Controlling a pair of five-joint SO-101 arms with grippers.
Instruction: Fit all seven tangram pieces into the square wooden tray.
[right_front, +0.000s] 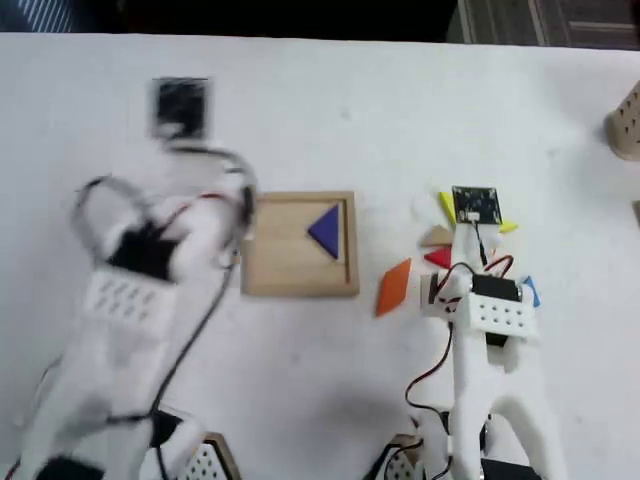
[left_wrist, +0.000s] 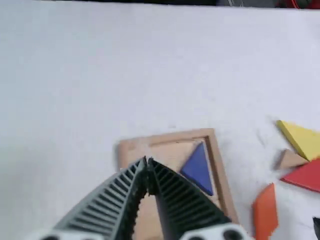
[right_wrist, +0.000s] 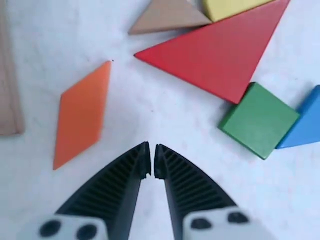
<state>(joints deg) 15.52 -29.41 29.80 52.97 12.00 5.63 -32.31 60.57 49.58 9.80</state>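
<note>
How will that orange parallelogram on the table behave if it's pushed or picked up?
The orange parallelogram looks stiff and flat, so it would probably slide, not roll or tip. Lying flush on the table, its low edges likely give little grip.

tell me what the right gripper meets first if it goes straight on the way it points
Probably the narrow corner of the red triangle, with the orange parallelogram off to one side. The right gripper, shut, points across bare table first; its height is unclear, so it might touch the table sooner.
</note>
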